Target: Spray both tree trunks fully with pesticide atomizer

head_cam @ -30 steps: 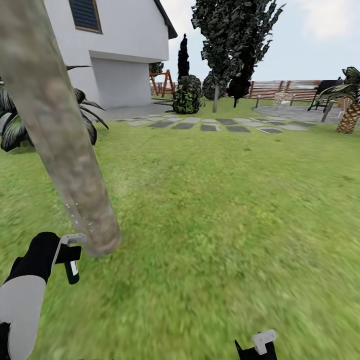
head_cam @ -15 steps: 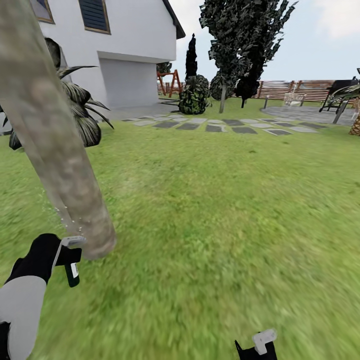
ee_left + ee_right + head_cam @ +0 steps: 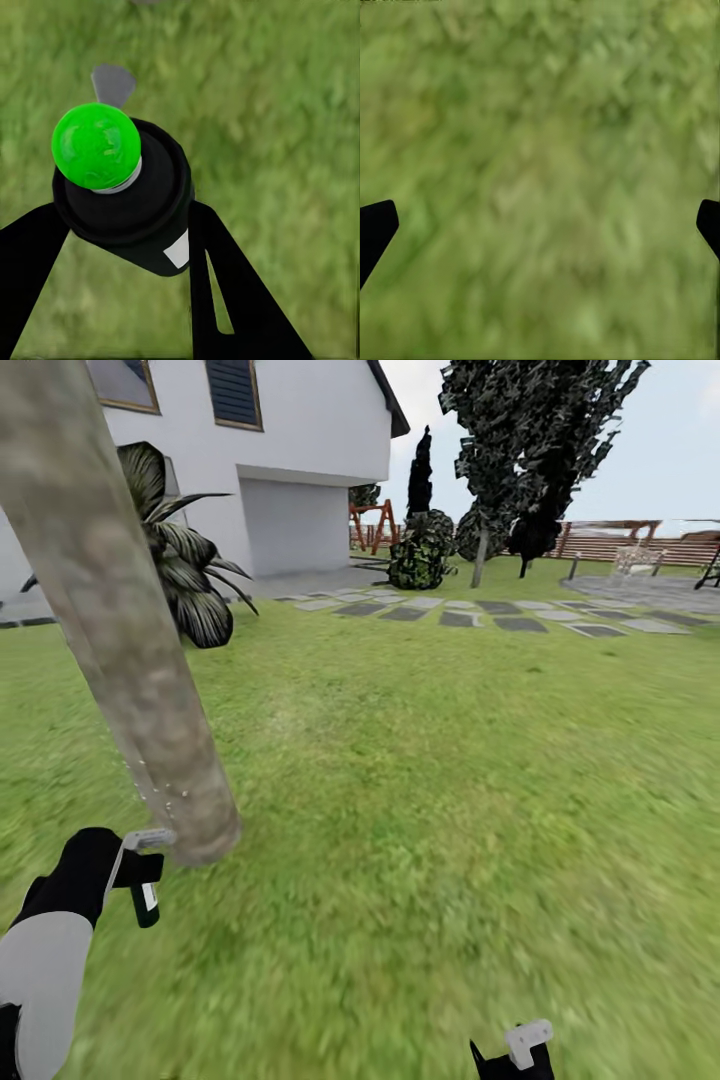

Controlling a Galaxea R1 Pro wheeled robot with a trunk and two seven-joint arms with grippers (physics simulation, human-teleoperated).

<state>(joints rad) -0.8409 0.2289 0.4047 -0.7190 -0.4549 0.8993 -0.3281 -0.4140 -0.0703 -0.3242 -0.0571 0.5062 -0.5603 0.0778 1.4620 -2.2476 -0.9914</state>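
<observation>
A thick, mottled grey-beige tree trunk (image 3: pixel 120 630) leans across the left of the head view, its base in the grass. Just before that base my left gripper (image 3: pixel 140 868) is shut on the pesticide atomizer (image 3: pixel 143 880), a dark bottle with a grey nozzle and white label. Small white droplets (image 3: pixel 155 792) speckle the air at the lower trunk. The left wrist view has the atomizer (image 3: pixel 131 210) between black fingers (image 3: pixel 225 300) over grass. My right gripper (image 3: pixel 518 1052) hangs low at the front right, open (image 3: pixel 540 225) over bare lawn. Another tall dark-leaved tree (image 3: pixel 481 555) stands far back.
A white house (image 3: pixel 300 470) and a spiky dark plant (image 3: pixel 190 580) stand behind the trunk. Grey stepping stones (image 3: pixel 470 615) cross the lawn toward a slatted fence (image 3: pixel 620 545). A round bush (image 3: pixel 420 560) sits near the far tree. Open grass spreads right.
The whole picture has slid right, so the camera has turned left. The near trunk stays close ahead of the atomizer, droplets still at it. Both arms keep their places in the picture.
</observation>
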